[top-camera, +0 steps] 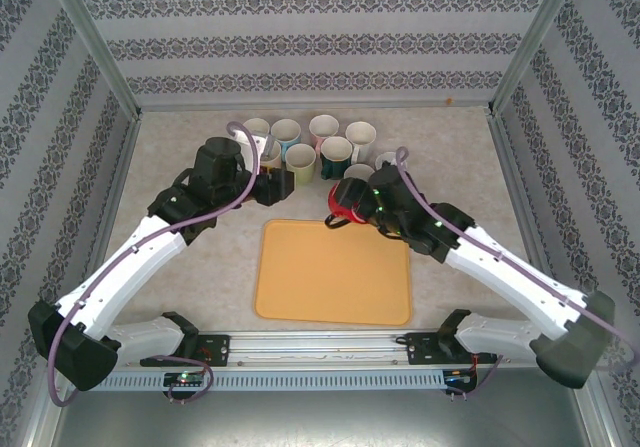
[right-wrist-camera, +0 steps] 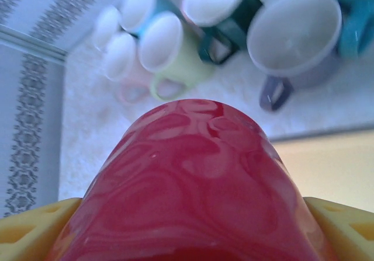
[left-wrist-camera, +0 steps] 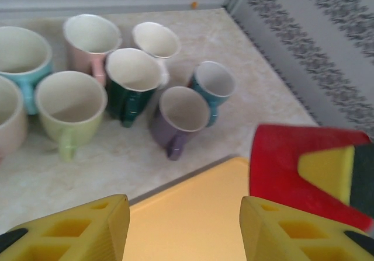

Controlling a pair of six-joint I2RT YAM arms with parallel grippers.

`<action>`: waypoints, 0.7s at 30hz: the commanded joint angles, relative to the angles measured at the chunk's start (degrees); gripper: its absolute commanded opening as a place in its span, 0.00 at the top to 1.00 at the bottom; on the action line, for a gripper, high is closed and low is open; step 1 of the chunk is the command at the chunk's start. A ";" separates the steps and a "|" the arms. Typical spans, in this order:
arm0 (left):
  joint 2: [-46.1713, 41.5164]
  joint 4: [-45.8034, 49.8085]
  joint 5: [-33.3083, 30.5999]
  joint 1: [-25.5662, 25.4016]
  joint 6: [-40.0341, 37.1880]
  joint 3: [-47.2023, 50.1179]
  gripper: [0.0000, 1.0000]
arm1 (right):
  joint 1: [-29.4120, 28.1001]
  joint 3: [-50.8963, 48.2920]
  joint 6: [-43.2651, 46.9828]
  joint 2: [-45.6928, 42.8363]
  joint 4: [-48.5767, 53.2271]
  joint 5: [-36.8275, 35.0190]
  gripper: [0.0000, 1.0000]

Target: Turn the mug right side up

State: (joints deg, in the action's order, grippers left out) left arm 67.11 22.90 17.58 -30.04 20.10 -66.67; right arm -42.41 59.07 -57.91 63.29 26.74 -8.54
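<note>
I see right gripper point(right-wrist-camera: 187, 235) clamped on red mug point(right-wrist-camera: 198, 167) at mat's point(top-camera: 335, 282) far edge; left gripper point(left-wrist-camera: 184, 223) open, empty.

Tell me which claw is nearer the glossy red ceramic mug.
Right. The right claw grips the glossy red ceramic mug on both sides at the far edge of the flat orange mat; the left claw hangs open, clear of it, to the mug's left.

No legible text, no labels or brands, no numbers or signs anywhere
</note>
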 commanded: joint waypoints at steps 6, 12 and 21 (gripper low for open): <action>-2.10 -7.98 21.47 0.85 17.42 2.66 0.43 | 6.89 -6.98 20.26 -11.15 -26.36 9.24 0.31; -1.07 -34.77 34.76 1.11 38.67 11.86 0.39 | 11.09 -7.12 22.61 -13.71 -30.97 20.23 0.30; 1.05 -50.61 40.12 1.08 45.17 15.35 0.35 | 13.36 -11.88 15.15 -16.09 -42.91 26.01 0.30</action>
State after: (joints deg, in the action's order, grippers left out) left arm 67.64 -16.36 53.23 -29.50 60.53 -52.21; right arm -29.91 47.94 -39.51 48.56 -4.91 13.69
